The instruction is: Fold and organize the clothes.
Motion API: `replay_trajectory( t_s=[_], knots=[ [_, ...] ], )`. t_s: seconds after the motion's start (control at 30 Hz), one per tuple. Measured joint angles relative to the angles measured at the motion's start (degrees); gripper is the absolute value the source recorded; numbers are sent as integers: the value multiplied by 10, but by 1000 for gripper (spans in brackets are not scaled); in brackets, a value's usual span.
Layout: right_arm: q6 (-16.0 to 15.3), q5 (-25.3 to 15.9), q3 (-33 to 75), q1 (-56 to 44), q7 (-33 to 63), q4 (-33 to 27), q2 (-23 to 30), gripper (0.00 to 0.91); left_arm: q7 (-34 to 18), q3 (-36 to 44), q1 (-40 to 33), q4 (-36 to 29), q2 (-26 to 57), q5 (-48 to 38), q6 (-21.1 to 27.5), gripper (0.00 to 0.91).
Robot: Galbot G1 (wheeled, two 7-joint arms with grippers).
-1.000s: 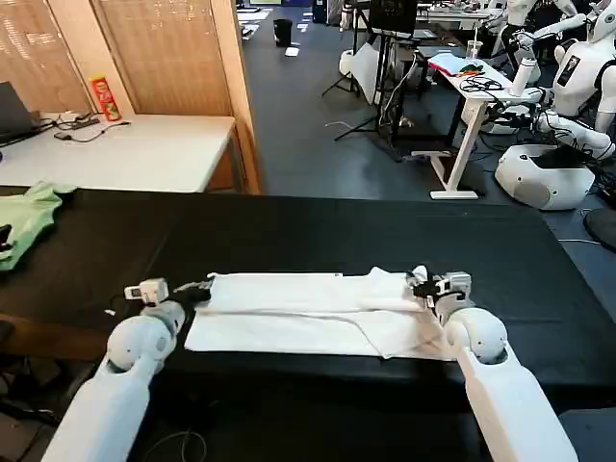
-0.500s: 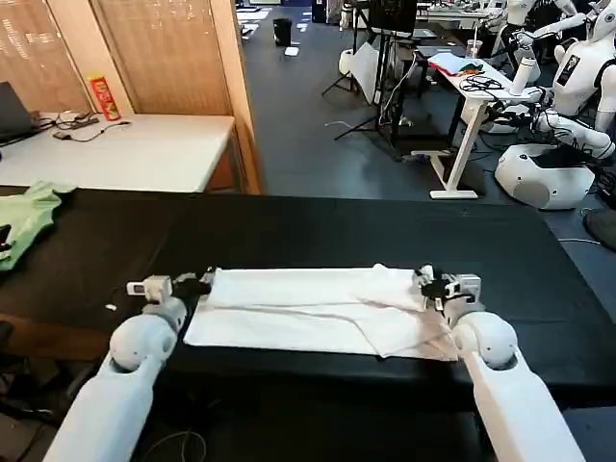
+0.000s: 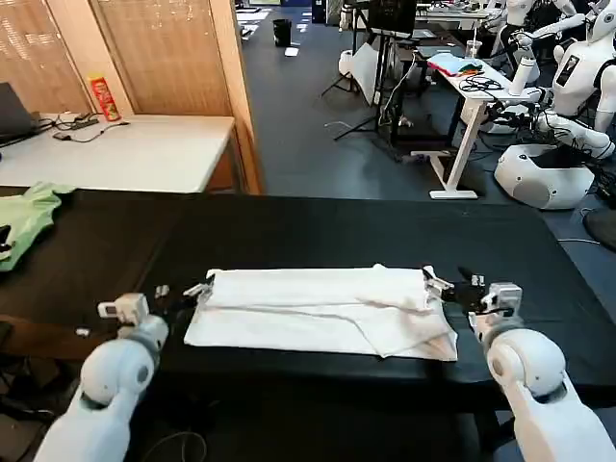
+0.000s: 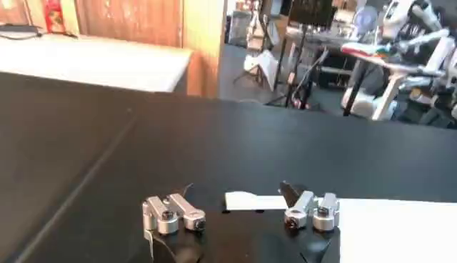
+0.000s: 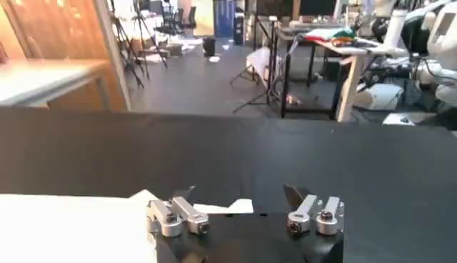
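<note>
Wide black table [image 3: 318, 226] across the whole foreground, and lying on it, toward the near edge and roughly centred, the white T-shirt [image 3: 318, 310], folded into a long flat band running left to right, with a loose flap doubled over at its right end. Off at the far left of the table there's a light green garment [image 3: 27, 219], well apart from the shirt. Now the arms: the left gripper [image 3: 183, 293] sits low over the table just beside the shirt's left end, fingers spread and empty — the left wrist view has the shirt's white corner [image 4: 400, 229] showing between the parted fingertips. The right gripper [image 3: 448, 286] is just off the shirt's right end, likewise released, jaws wide, with the white cloth edge [image 5: 71, 229] beside it on the black surface.
</note>
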Motion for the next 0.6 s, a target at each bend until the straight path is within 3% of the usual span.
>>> replay_trajectory(
  t_s=[0.6],
  knots=[
    [-1, -8, 6, -30, 3, 56, 1, 878, 10, -1, 25, 24, -60, 42, -17, 868]
  ],
)
